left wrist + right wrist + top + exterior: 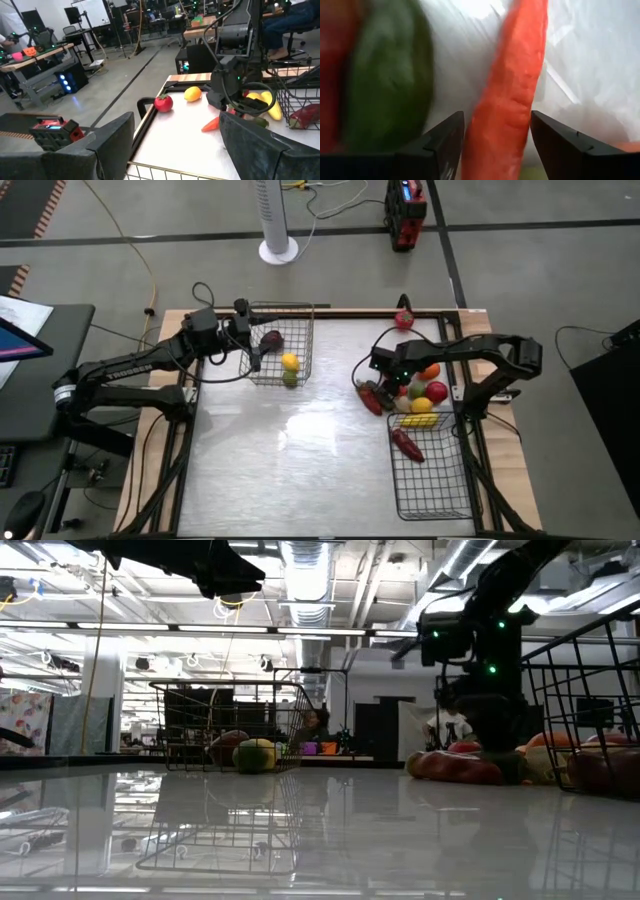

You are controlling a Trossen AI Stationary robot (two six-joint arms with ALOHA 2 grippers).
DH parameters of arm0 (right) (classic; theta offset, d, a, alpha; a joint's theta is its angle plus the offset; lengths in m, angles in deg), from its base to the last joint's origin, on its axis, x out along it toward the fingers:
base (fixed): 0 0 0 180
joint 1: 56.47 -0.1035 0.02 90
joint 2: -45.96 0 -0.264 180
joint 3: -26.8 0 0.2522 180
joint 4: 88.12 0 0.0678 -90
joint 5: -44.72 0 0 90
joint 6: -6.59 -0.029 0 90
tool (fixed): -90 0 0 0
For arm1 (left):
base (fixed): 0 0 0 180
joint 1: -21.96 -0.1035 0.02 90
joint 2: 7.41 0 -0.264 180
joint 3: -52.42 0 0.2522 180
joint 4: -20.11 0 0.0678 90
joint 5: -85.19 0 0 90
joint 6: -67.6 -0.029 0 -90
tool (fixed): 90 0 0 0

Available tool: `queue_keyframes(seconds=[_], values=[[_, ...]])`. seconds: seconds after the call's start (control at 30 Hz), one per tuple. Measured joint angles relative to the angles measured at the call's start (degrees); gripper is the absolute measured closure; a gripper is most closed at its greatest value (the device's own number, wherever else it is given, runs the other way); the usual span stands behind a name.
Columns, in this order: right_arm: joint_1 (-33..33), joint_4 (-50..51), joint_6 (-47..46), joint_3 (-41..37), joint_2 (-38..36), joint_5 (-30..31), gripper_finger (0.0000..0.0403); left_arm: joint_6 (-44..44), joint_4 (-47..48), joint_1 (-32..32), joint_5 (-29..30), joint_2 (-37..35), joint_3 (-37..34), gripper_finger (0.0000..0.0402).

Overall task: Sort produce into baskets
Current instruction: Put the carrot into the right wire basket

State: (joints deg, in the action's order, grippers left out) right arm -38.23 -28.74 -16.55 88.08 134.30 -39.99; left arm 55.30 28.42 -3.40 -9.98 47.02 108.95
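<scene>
My right gripper [386, 380] is low over a pile of produce [420, 390] beside the black basket [432, 480]. It is open, with a finger on each side of a long orange-red piece [507, 95], and a green piece [390, 75] lies beside it. The black basket holds a long red piece [407, 444]. My left gripper [252, 350] is open and empty over the silvery basket [298, 320]. That basket holds maroon [271, 340], yellow [290, 362] and green [290, 378] pieces.
A red tomato-like piece [404, 318] sits at the table's far edge, and a round yellow piece [192, 93] lies near it. The table's middle and near part [290, 470] is bare. A white post base [279, 250] and a red device [405, 215] stand on the floor beyond.
</scene>
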Motion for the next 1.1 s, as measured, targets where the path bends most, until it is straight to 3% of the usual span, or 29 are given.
queue_keyframes(seconds=[0.33,0.5,0.67,0.9,1.1], values=[[-0.2,-0.9,0.1,-0.5,-0.2,-0.9,0.0227,0.0,0.0,0.0,0.0,0.0,0.0,0.0123],[-0.3,2.6,0.1,1.6,-0.7,-1.0,0.0221,0.0,0.0,0.0,0.0,-0.1,0.0,0.0123],[-2.7,11.2,-0.7,9.0,-3.1,-1.1,0.0216,0.1,0.0,0.0,0.0,-0.1,0.0,0.0123],[-11.2,27.5,-8.6,20.3,-10.5,-3.2,0.0219,0.5,0.5,0.0,0.0,-0.1,0.0,0.0123],[-24.7,32.6,-27.4,21.6,-19.1,-11.5,0.0205,0.5,1.2,0.0,0.0,-0.7,0.0,0.0123]])
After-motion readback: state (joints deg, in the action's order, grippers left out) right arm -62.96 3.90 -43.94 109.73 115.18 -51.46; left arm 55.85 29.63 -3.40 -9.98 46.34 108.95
